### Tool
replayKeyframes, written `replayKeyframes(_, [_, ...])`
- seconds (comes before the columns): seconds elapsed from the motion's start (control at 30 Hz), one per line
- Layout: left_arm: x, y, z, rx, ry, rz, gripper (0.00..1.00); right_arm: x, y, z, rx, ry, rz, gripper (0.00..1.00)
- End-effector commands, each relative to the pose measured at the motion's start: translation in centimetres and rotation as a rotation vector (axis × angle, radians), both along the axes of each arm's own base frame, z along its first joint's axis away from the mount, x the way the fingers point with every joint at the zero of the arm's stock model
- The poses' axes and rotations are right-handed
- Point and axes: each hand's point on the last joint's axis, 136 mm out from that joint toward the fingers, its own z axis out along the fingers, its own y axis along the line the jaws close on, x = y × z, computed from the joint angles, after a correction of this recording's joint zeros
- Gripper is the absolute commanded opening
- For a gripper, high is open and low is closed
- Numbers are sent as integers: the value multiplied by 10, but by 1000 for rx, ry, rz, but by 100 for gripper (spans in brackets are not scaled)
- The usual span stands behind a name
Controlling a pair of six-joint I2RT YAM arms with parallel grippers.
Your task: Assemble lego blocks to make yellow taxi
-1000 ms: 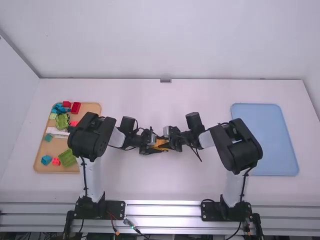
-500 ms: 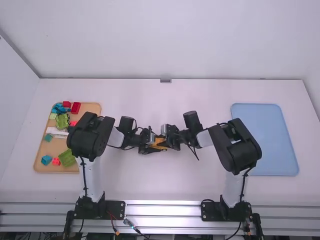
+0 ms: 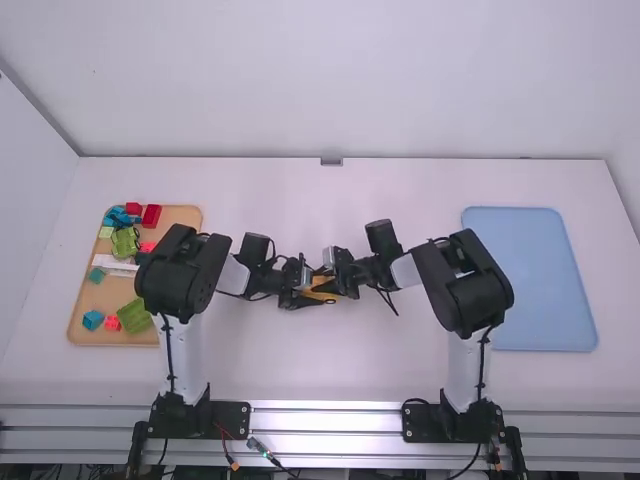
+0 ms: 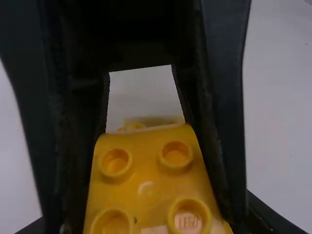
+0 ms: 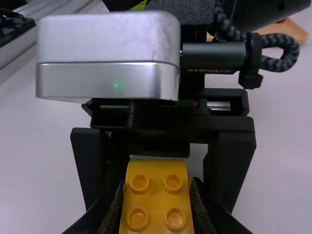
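Right gripper (image 3: pixel 334 284) clamped on the yellow block (image 5: pixel 157 195), both grippers meeting over the table.
Since the earlier frames, the right arm's elbow (image 3: pixel 480 290) has shifted slightly towards the middle; the left arm looks unmoved. The block, glossy plastic with round raised studs and a softly curved end, sits between the right gripper's black fingers, right before the left gripper (image 3: pixel 308 290), which also grips it; its silvery, round-cornered camera (image 5: pixel 109 56) is near a braided cable (image 5: pixel 282 53).
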Motion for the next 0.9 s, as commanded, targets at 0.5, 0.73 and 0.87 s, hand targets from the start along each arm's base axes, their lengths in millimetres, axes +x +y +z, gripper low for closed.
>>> replayKeyframes(0.5, [-4, 0, -2, -7, 11, -9, 44, -12, -22, -6, -20, -6, -43, 0])
replayKeyframes(0.73, [-4, 0, -2, -6, 12, -10, 44, -13, -20, -4, 26, -19, -20, 0])
replayKeyframes(0.87, [-4, 0, -2, -6, 12, -8, 44, -12, -15, -9, 38, 14, -25, 0])
